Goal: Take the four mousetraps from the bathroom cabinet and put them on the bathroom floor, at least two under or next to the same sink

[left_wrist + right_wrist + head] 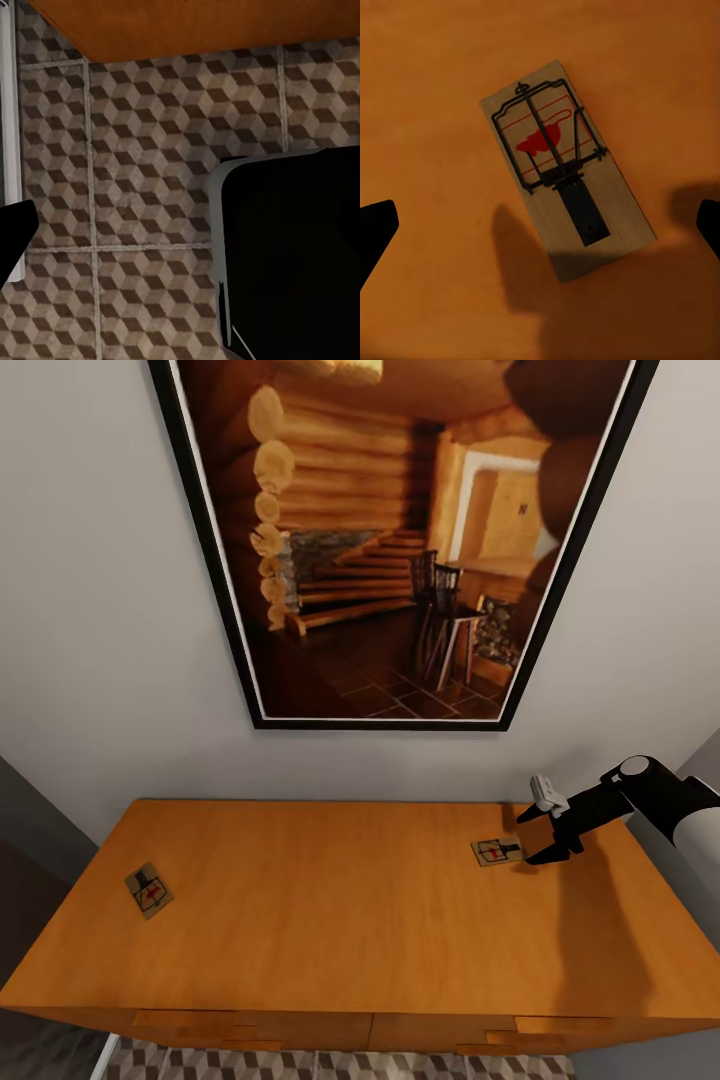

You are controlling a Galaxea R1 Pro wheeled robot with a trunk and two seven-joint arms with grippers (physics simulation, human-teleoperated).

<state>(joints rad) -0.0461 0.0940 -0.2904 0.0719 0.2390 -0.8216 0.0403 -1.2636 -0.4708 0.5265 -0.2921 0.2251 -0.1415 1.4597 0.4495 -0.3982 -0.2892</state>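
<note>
Two mousetraps lie on top of the orange-brown cabinet (330, 900). One mousetrap (497, 851) is at the right rear, the other mousetrap (149, 889) at the left. My right gripper (535, 837) hangs open just right of and slightly above the right mousetrap, fingers spread. The right wrist view looks straight down at this mousetrap (564, 166), tan board with dark wire and red spot, lying between the two dark fingertips (375, 232) without touching them. In the left wrist view, one dark fingertip (13, 232) shows over the cube-patterned bathroom floor (135, 157), beside the cabinet's edge (187, 26).
A large framed picture of a log-cabin interior (400, 540) hangs on the grey wall behind the cabinet. Drawer fronts (250, 1028) show at the cabinet's front edge, with floor tiles (300, 1065) below. A dark rounded part of the robot (292, 255) sits low over the floor.
</note>
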